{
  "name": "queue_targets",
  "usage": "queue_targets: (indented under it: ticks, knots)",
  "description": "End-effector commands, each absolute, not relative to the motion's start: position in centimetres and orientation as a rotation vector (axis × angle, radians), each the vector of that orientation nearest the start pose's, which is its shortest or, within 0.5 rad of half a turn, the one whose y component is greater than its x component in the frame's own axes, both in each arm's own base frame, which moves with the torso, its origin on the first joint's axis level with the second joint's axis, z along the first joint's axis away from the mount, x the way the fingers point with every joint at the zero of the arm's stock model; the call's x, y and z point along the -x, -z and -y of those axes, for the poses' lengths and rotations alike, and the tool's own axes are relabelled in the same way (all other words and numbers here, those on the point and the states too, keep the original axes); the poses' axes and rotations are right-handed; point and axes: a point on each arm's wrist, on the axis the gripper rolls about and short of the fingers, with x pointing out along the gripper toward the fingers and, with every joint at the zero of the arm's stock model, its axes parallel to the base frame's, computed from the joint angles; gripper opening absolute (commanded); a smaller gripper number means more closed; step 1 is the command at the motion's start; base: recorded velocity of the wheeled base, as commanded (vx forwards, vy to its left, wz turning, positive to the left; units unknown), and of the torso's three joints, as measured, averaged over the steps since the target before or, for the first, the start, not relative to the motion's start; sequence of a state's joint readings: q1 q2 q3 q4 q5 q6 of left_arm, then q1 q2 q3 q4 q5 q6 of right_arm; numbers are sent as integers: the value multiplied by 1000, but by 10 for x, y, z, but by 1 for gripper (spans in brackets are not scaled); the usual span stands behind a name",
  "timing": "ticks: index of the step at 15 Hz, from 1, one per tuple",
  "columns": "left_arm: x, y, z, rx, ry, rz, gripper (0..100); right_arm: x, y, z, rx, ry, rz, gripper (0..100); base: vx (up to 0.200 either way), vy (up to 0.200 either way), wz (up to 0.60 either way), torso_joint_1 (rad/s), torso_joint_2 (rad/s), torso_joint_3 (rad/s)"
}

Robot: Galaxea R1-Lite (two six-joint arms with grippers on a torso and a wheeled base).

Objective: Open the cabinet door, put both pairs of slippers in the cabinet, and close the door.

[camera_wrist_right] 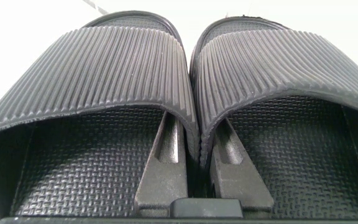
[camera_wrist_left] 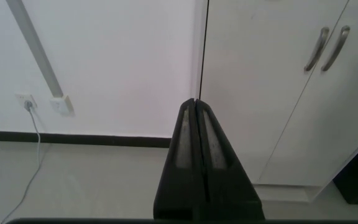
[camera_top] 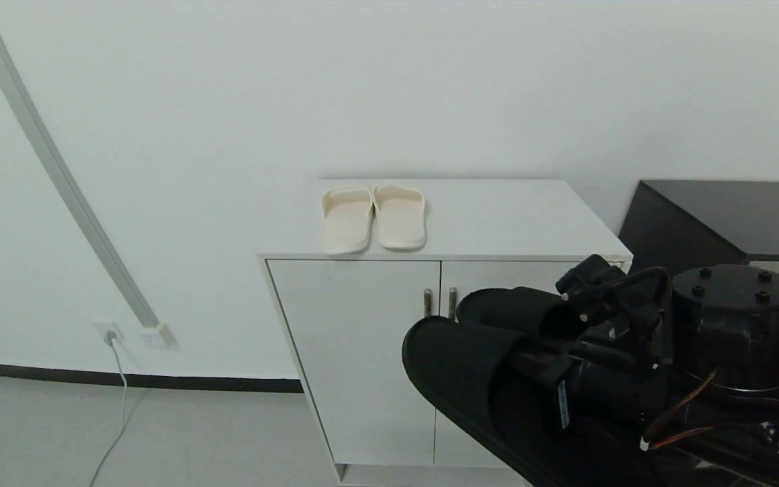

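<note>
The right claw is clamped on the black slippers. One finger sits inside each shoe, and together they pinch the two inner sides where the pair meets. That grip lets a single claw carry both shoes as one bundle, soles down and toes pointing ahead, so they could be slid onto a shelf together.

The right arm is bent in front of the cabinet at about door height. It holds the pair near the right door without touching it. The left claw is closed flat, finger against finger, with nothing in it. It is low and points toward the cabinet's left edge, with the floor below it.

Both doors are shut, and their two upright handles stand side by side at the middle seam. The cream slippers lie neatly paired on the cabinet top near its front left edge, well apart from both claws.

With the right claw full, my guess is that the free left claw is meant to pull a handle. It would first have to open, since pressed fingers cannot hook the bar
</note>
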State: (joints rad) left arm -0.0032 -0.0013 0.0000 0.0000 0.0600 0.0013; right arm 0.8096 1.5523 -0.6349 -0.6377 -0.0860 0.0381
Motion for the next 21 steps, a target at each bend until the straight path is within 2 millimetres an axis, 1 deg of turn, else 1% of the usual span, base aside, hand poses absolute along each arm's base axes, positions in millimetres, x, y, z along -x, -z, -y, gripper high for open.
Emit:
queue_targets:
  ticks: [1,2,12,16,21]
  knots:
    - [23,-75,-1,0,-57,0,0,-180,-178,-187,88,-714,-274,0,0,0,0,-217,544,305]
    - [23,-75,-1,0,-55,0,100,-180,-178,-187,88,-714,-272,0,0,0,0,-212,515,310]
    - [23,-75,-1,-2,-57,0,100,-181,-176,-188,93,-712,-282,0,0,0,0,-175,501,322]
    - [23,-75,-1,-2,-57,0,100,-181,-175,-187,94,-712,-285,0,0,0,0,-127,461,337]
    - [23,-75,-1,-5,-58,0,100,-180,-174,-186,95,-708,-288,0,0,0,0,-67,448,371]
